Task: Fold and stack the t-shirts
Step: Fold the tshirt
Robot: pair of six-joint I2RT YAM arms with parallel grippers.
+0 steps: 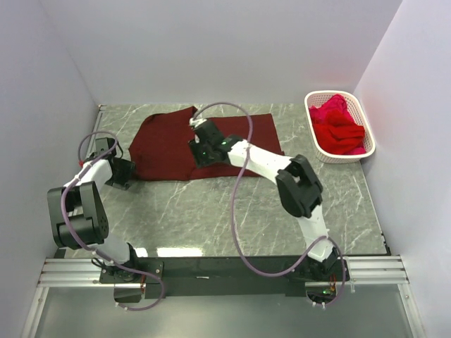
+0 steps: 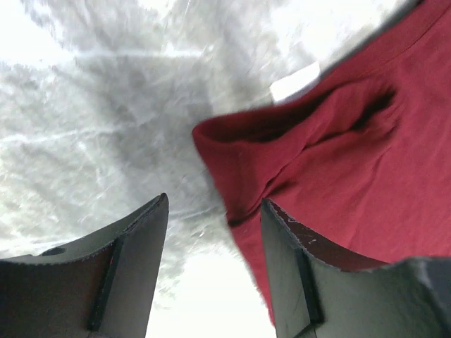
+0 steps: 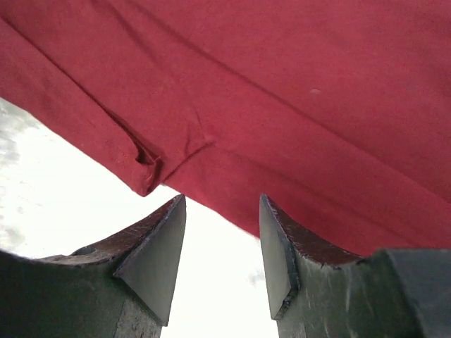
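Hovering at the near edge of the maroon t-shirt (image 1: 169,141), your left gripper (image 2: 215,202) and right gripper (image 3: 222,199) both stand open and empty, apparently placed to pinch that hem for folding.

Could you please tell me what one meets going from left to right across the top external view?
Left arm's black pincer → dark maroon cloth t-shirt → white slotted plastic basket holding crimson t-shirts.
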